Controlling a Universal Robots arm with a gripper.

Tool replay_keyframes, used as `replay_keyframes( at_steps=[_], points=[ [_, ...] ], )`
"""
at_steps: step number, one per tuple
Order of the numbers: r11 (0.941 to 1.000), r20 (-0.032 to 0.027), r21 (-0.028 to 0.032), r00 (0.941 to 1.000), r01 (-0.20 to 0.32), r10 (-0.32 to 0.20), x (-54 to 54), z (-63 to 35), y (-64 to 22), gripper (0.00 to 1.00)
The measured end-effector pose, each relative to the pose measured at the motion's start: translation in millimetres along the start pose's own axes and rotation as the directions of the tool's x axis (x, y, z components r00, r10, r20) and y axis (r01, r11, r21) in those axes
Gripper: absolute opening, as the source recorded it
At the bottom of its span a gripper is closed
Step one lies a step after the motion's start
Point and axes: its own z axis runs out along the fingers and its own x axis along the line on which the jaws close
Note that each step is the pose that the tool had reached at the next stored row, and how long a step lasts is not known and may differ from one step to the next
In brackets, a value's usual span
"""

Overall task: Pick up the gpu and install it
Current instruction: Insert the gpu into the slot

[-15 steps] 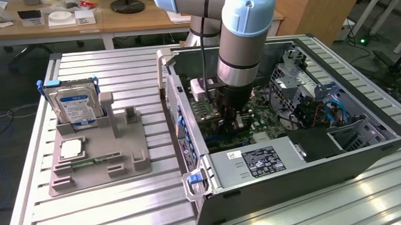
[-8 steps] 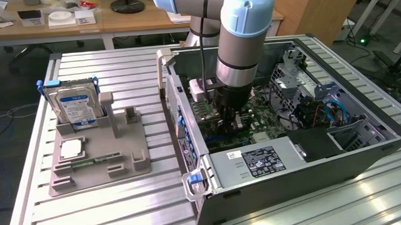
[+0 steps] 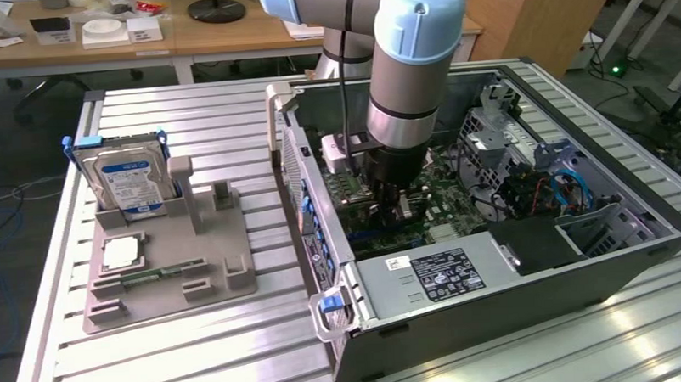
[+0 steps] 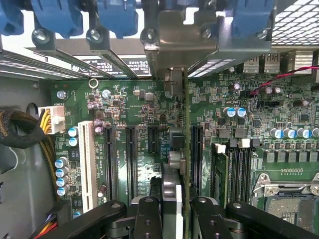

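Between the jaws, the gpu (image 4: pixel 175 191) stands edge-on over the motherboard (image 4: pixel 129 104).

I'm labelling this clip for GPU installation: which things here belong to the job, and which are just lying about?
Job:
- thin dark expansion card with grey metal edge, gripped edge-on in the hand
- green motherboard
- open grey computer case

Lying about:
- blue-labelled silver hard drive
- grey plastic holder tray

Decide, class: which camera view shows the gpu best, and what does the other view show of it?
The wrist view: the gpu stands edge-on between the gripper fingers, above the motherboard slots. In the exterior view the arm reaches into the computer case and hides most of the card.
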Motion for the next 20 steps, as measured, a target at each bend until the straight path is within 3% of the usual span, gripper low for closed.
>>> replay_keyframes(
  at_steps=[20],
  points=[
    [1.0, 0.0001, -0.0015, 1.0, 0.0, 0.0, 0.0, 3.1, 0.4, 0.28]
  ],
)
